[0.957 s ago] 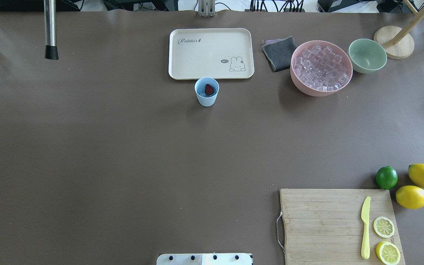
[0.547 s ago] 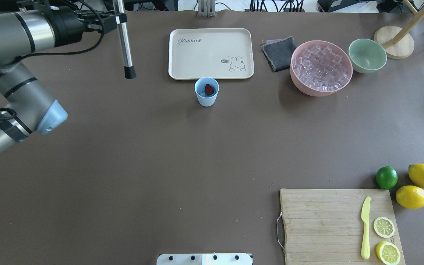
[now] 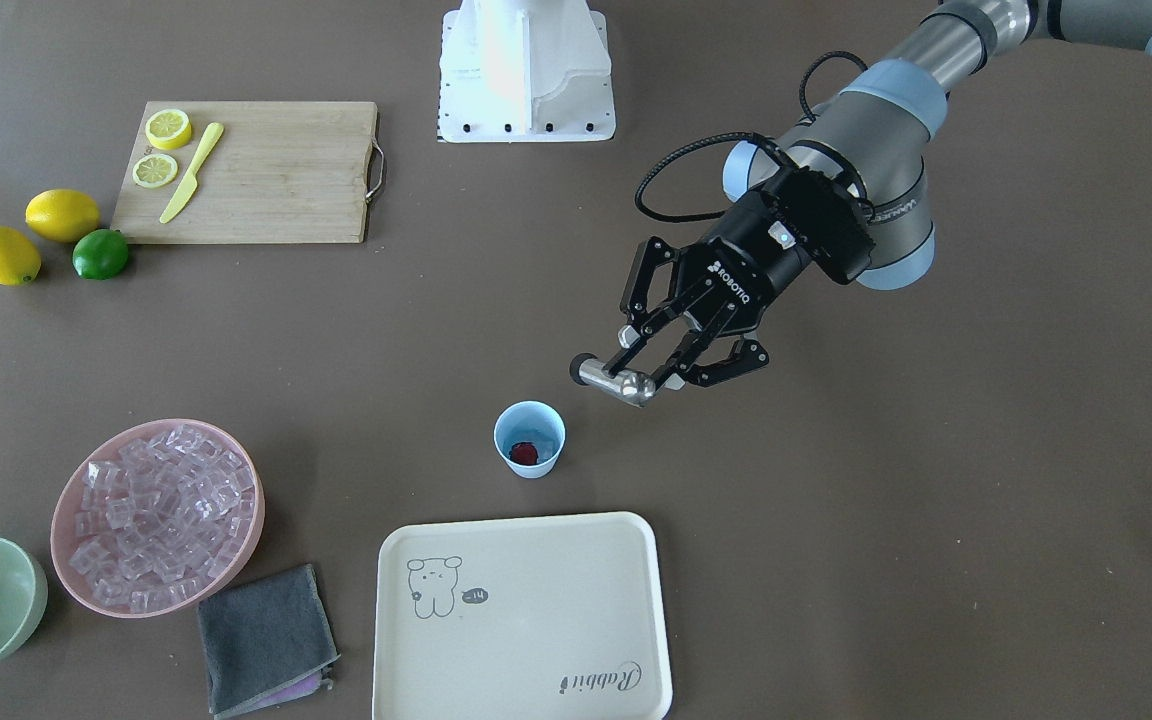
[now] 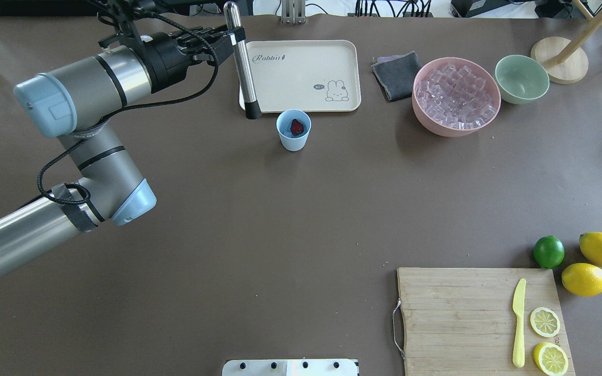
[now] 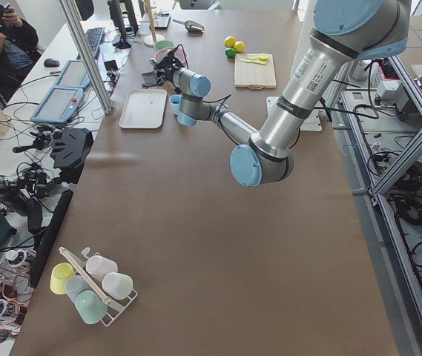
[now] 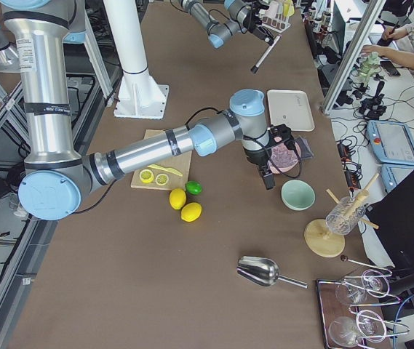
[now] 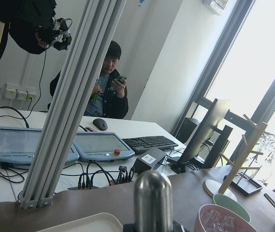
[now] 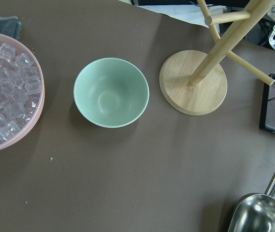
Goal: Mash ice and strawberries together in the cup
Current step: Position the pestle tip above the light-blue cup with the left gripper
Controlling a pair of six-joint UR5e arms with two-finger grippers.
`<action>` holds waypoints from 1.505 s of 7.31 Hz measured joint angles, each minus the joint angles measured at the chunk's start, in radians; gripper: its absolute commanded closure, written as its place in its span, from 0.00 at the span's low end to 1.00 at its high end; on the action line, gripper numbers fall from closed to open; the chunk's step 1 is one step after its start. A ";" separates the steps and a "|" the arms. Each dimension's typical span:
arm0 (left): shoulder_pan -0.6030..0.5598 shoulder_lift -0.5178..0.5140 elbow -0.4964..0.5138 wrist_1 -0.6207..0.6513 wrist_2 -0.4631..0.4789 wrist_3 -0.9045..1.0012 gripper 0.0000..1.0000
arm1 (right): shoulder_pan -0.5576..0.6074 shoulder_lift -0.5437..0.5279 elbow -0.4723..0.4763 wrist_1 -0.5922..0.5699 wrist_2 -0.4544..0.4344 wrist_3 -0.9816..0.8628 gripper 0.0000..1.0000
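Note:
The light-blue cup stands upright just in front of the cream tray, with one dark-red strawberry inside. In the front-facing view the cup and strawberry show the same. Ice fills the pink bowl to the right. My left gripper is shut on a steel muddler, held above the table. Its black tip hangs just left of the cup, outside it. My right gripper hovers near the pink and green bowls. It is open.
A cream tray, grey cloth, green bowl and wooden stand line the far edge. A cutting board with a yellow knife and lemon slices, a lime and two lemons sit near right. A metal scoop lies to the right of the stand.
My left arm has swung in from the far left, carrying the muddler rightward across the table. Its tip now hangs close beside the cup. The cup and bowls have not moved.

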 measured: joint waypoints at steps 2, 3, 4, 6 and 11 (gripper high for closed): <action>0.002 -0.060 0.039 0.048 0.005 0.048 1.00 | 0.011 -0.001 0.005 0.000 -0.001 0.000 0.00; 0.003 -0.071 0.046 0.065 0.006 0.070 1.00 | 0.016 -0.004 0.013 0.000 0.004 0.000 0.00; 0.002 -0.078 0.048 0.078 0.006 0.090 1.00 | 0.019 -0.007 0.017 0.000 0.004 0.000 0.00; 0.001 -0.102 0.060 0.113 0.023 0.135 1.00 | 0.021 -0.009 0.020 0.000 -0.001 0.000 0.00; 0.020 -0.192 0.178 0.127 0.038 0.146 1.00 | 0.027 -0.011 0.021 0.002 -0.016 0.000 0.00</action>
